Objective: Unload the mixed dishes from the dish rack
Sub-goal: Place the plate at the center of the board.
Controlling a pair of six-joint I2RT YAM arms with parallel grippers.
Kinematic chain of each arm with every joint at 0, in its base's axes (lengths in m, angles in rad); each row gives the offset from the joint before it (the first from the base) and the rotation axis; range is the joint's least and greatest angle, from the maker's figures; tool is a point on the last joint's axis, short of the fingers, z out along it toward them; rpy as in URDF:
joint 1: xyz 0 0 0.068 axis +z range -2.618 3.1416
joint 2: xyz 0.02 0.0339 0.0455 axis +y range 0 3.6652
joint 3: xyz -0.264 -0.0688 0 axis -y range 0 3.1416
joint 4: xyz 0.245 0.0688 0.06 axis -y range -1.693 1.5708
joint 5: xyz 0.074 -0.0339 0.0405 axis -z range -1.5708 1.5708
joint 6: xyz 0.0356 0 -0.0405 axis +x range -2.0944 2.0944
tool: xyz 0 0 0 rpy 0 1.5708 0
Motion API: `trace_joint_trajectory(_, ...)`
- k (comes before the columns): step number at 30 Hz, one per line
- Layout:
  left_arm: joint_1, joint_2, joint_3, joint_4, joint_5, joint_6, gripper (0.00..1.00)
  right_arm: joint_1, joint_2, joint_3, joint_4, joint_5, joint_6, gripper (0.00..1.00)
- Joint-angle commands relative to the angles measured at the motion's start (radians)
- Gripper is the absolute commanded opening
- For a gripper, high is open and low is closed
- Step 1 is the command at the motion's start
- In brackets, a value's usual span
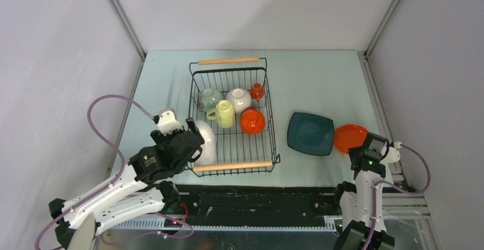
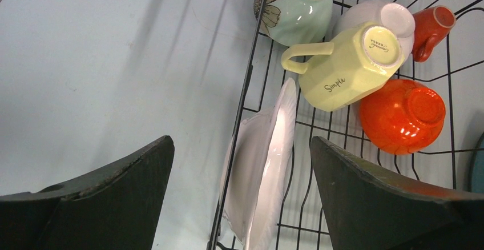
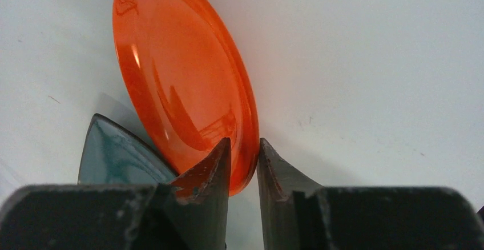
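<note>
Right tool [image 3: 245,142] straddles glossy orange plate [image 3: 182,73] (round, shallow).

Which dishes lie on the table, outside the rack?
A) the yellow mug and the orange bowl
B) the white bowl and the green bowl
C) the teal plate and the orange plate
C: in the top view the teal plate and the orange plate lie flat on the table, to the right of the rack.

Orange plate [image 3: 182,84] gleams glossy; dish rack [image 1: 245,147] is black wire with wooden handles [image 1: 233,166].
</note>
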Motion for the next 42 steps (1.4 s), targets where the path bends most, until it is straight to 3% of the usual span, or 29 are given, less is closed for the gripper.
trace_joint_trajectory(1,0.004,0.013,0.046,0.028,-0.024,-0.009,0.96,-0.01,-0.019,-0.006,0.004,0.014,0.009,0.29)
trace_joint_trajectory(3,0.004,0.019,0.05,0.029,-0.024,-0.006,0.96,-0.012,-0.019,-0.009,0.008,0.011,0.009,0.38)
trace_joint_trajectory(4,0.004,0.023,0.057,0.029,-0.023,-0.002,0.96,-0.013,-0.015,-0.01,0.012,0.004,0.004,0.47)
trace_joint_trajectory(9,0.004,0.023,0.061,0.029,-0.018,0.002,0.96,-0.017,-0.016,-0.01,0.011,-0.004,-0.005,0.57)
trace_joint_trajectory(14,0.003,0.025,0.063,0.033,-0.013,0.007,0.96,-0.019,-0.046,-0.01,-0.001,-0.006,-0.016,0.9)
trace_joint_trajectory(16,0.004,0.03,0.067,0.036,-0.01,0.014,0.96,-0.02,-0.066,-0.01,-0.013,-0.003,-0.02,0.98)
trace_joint_trajectory(24,0.004,0.081,0.09,0.032,0.014,0.027,0.92,-0.02,-0.184,-0.01,-0.085,0.004,-0.031,1.0)
trace_joint_trajectory(32,0.004,0.184,0.143,-0.015,0.03,-0.001,0.78,-0.02,-0.349,-0.012,-0.145,0.0,-0.028,0.99)
trace_joint_trajectory(42,0.004,0.271,0.18,-0.039,0.056,-0.024,0.6,-0.005,-0.347,-0.017,-0.127,-0.024,-0.032,0.99)
